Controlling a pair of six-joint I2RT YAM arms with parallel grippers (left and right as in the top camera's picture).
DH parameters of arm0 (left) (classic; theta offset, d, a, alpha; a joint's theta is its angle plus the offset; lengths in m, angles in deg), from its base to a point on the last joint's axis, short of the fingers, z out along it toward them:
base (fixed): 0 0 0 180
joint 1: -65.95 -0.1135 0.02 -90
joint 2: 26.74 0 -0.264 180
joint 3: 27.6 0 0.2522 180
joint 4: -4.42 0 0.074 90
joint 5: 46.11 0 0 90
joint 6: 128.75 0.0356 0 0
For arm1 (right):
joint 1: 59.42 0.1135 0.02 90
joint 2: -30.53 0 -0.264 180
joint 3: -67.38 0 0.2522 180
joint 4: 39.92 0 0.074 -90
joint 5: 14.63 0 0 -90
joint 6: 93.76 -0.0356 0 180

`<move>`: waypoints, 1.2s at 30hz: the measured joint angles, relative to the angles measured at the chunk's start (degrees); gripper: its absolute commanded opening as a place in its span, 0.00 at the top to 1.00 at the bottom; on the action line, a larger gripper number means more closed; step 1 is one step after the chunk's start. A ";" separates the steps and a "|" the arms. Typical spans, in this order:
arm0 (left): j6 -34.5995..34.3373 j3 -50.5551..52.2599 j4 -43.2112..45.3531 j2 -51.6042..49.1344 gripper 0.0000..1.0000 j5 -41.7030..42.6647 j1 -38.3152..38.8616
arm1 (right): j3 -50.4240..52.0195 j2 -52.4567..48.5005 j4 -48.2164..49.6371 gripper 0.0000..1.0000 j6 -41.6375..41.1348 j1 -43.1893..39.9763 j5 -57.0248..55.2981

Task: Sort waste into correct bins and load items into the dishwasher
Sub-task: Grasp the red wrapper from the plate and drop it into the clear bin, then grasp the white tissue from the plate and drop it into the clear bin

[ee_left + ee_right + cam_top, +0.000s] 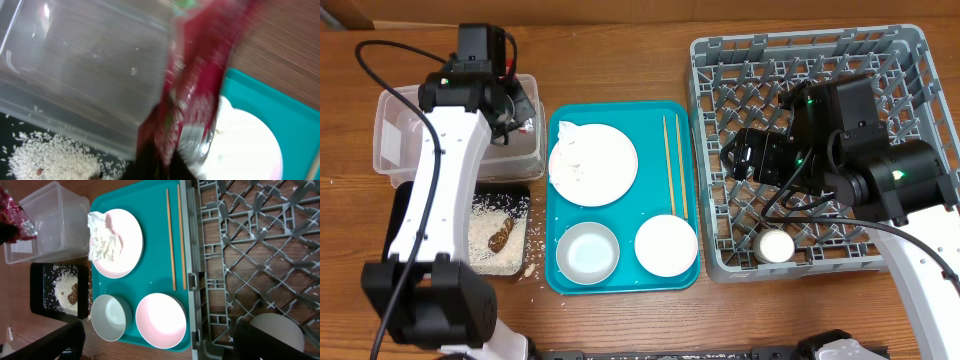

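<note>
My left gripper (518, 115) is shut on the red sauce packet (200, 75), holding it over the right end of the clear tub (400, 140), whose inside shows in the left wrist view (75, 65). The black tray (515, 200) below it holds loose rice (485, 240). On the teal tray lie the white plate (605, 165) with the crumpled napkin (565, 150), two chopsticks (672, 165), the grey bowl (588, 250) and the pinkish bowl (666, 244). My right gripper (745, 155) is open and empty over the grey dish rack (900, 60), where the white cup (777, 246) sits.
The teal serving tray (620, 110) lies between the bins and the rack. A brown lump (498, 237) lies in the rice. A few grains lie on the wood by the black tray. The right wrist view shows the bowls (161, 320) on the teal tray.
</note>
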 measured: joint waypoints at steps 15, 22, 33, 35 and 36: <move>3.91 1.77 -0.85 -3.26 0.24 7.67 10.03 | 0.00 0.00 -0.57 0.04 -0.02 0.00 0.00; 5.84 7.72 6.12 -8.33 0.14 -2.03 18.10 | 0.00 0.00 -0.68 0.04 -0.02 0.00 0.00; 5.25 8.66 6.58 -17.77 0.96 -0.55 16.02 | 0.00 0.00 -0.63 0.03 -0.02 0.00 0.00; 5.53 7.72 3.30 -17.77 0.96 1.79 16.02 | 0.00 0.00 -0.63 0.03 -0.02 0.00 0.00; 5.49 6.64 1.40 -17.77 0.96 3.02 16.02 | 0.00 0.00 -0.63 0.03 -0.02 0.00 0.00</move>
